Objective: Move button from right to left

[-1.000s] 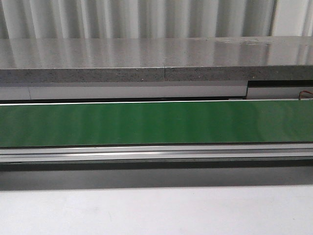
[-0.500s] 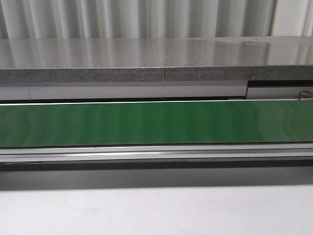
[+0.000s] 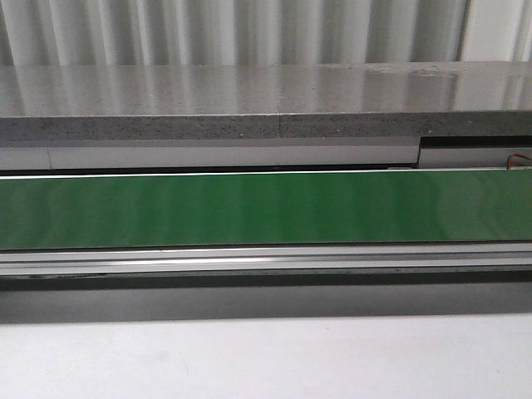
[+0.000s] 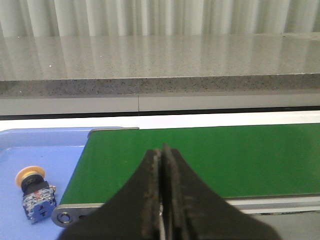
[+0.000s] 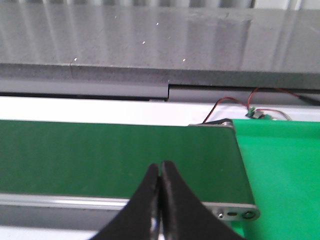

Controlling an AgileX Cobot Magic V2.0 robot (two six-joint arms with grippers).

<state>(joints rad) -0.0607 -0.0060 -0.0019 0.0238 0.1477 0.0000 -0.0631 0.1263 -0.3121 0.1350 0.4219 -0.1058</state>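
Observation:
The button (image 4: 32, 192), with its yellow-orange cap, black collar and blue-grey block, lies on its side in a blue tray (image 4: 40, 155) beyond the left end of the green conveyor belt (image 4: 200, 160). It shows only in the left wrist view. My left gripper (image 4: 161, 150) is shut and empty, over the belt's near edge, apart from the button. My right gripper (image 5: 160, 166) is shut and empty, over the belt (image 5: 115, 157) near its right end. Neither gripper shows in the front view.
The belt (image 3: 266, 208) runs across the whole front view, with a metal rail (image 3: 266, 259) in front and a grey stone ledge (image 3: 266, 100) behind. A bright green surface (image 5: 280, 170) lies beyond the belt's right end. Red wires (image 5: 235, 102) sit behind it.

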